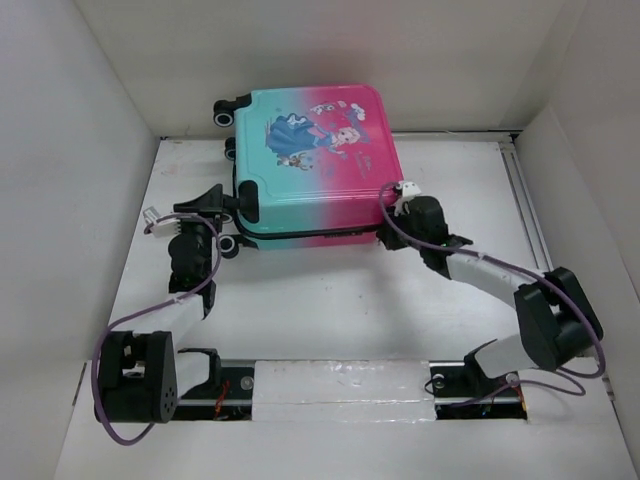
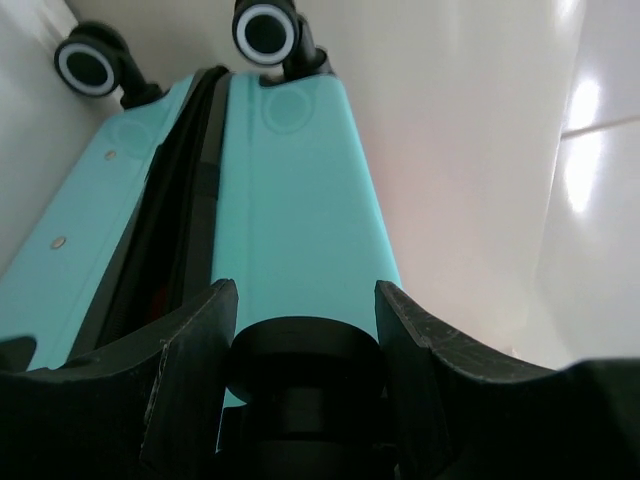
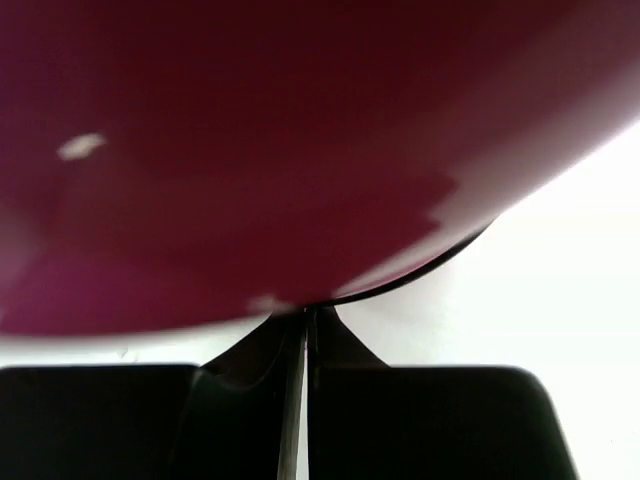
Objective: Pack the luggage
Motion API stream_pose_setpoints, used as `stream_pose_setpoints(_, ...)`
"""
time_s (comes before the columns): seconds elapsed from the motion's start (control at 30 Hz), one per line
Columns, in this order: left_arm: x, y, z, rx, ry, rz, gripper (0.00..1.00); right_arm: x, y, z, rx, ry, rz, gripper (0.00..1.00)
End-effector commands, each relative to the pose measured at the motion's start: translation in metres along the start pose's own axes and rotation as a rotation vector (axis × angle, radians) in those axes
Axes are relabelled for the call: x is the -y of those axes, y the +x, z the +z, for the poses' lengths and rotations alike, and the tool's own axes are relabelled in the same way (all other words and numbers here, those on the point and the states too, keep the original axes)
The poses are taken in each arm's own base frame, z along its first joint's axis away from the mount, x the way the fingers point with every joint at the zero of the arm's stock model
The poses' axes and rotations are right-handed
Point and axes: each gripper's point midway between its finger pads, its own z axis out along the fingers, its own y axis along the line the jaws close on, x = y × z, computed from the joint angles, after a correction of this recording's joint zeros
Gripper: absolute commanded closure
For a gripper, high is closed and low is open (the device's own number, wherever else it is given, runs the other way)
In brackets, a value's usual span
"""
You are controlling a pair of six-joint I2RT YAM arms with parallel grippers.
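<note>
1. Top view: the luggage lies flat with its cartoon print facing up, on the far part of a white table. Its teal half is to the left and its pink half to the right. The wheels are on the teal end.
2. Same view: the left pincer is at the luggage's teal end, close to its near corner. The right pincer meets the luggage's pink near corner, on the opposite side.
3. Left wrist view: the luggage fills the view just ahead of the left pincer, teal shell upward. A dark gap runs along the seam between the two shells. Two black-and-white wheels show at the luggage's far end.
4. Same view: the pincer's fingers stand partway apart, one on each side of a black caster wheel at the luggage's near end. The wheel fills the gap, so the pincer is pinching it.
5. Right wrist view: the luggage's pink shell looms blurred, directly above the right pincer. Its fingers are pressed together with nothing between them. Their tips touch the shell's dark lower edge.
</note>
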Motion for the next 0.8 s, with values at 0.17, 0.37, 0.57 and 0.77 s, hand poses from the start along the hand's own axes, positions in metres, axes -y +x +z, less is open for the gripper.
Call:
stream_pose_setpoints(0.17, 0.025, 0.073, -0.028, -0.317, 0.133, 0.060, 1.00, -0.140, -0.014, -0.036, 0.231, -0.317, -0.119, 1.00)
stream_pose_setpoints(0.37, 0.027, 0.096, -0.036, -0.395, 0.163, 0.003, 1.00, -0.060, -0.095, -0.046, 0.332, -0.203, -0.118, 1.00)
stream_pose_setpoints(0.57, 0.054, 0.143, -0.043, -0.496, 0.225, 0.044, 1.00, -0.132, -0.057, -0.023, 0.234, -0.401, -0.139, 1.00)
stream_pose_setpoints(0.77, 0.070, 0.196, -0.063, -0.646, 0.287, 0.010, 1.00, -0.156, -0.017, -0.009, 0.169, -0.440, -0.138, 1.00)
